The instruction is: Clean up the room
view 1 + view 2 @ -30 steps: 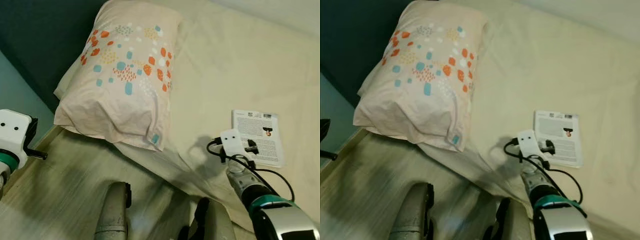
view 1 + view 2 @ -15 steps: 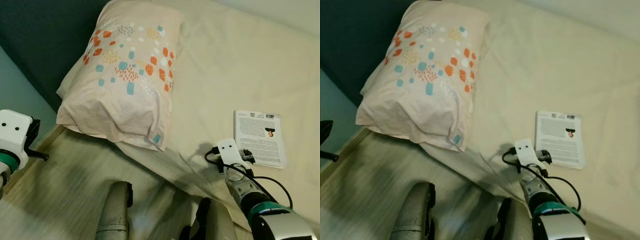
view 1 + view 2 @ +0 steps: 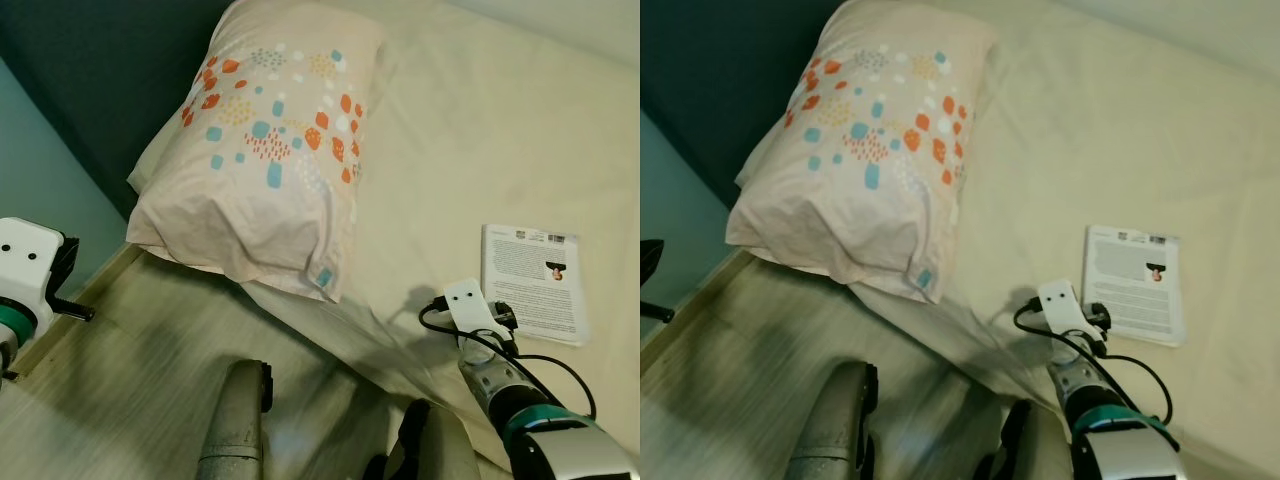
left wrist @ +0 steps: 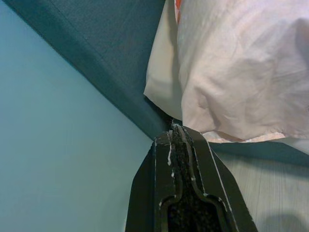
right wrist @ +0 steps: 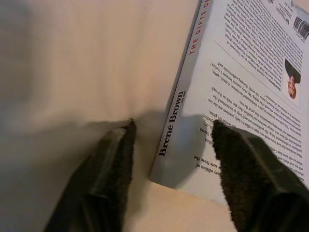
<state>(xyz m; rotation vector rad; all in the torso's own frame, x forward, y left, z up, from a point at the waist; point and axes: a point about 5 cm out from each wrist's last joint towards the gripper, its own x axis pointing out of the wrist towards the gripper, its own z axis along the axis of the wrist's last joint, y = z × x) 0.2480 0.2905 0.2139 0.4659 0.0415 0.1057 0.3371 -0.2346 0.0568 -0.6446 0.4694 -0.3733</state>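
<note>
A white paperback book (image 3: 531,281) lies back cover up on the cream bed sheet (image 3: 470,130), near the bed's right side. My right gripper (image 5: 171,128) is open, and its two black fingers straddle the book's near corner and spine (image 5: 175,121); one fingertip is above the sheet, the other over the cover. The right arm (image 3: 500,375) reaches in from the lower right. My left gripper (image 4: 175,128) is shut with nothing in it, held by the bed's left edge in front of the pillow corner (image 4: 231,92).
A pale pink pillow (image 3: 265,165) with orange and teal spots lies at the head of the bed against a dark headboard (image 3: 90,70). A teal wall (image 4: 63,145) stands on the left. Wooden floor (image 3: 130,390) runs along the bed's near edge.
The camera has shifted, so pillow and book sit a little further right and lower. My right gripper has drawn closer to the book's near corner.
</note>
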